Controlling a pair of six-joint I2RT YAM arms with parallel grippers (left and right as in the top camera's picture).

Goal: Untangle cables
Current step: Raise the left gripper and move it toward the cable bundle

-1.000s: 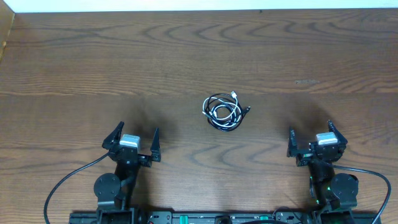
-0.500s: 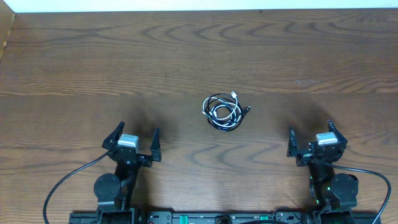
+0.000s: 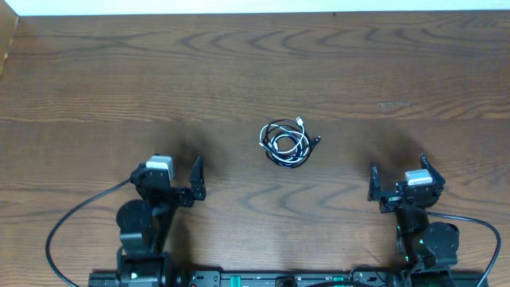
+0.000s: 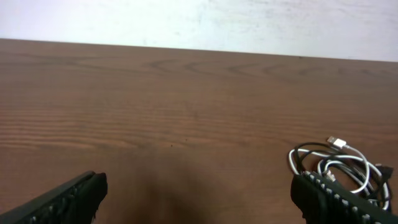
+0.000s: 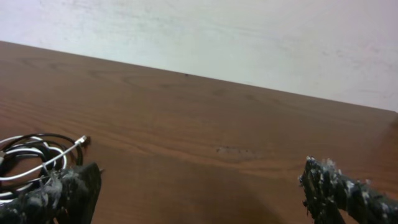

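the white and black cables (image 3: 287, 144) lie coiled in one small tangle near the middle of the counter (image 3: 239, 72); which strand is on top is hard to tell. the left gripper (image 3: 169, 177) and the right gripper (image 3: 398, 179) sit well apart from it, both spread wide and holding nothing.

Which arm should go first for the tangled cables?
Left, narrowly. Both jaws stand open, about equally far from the tangled black and white cable coil, but the left gripper angles toward it and its wrist view shows more of it than that of the right gripper.
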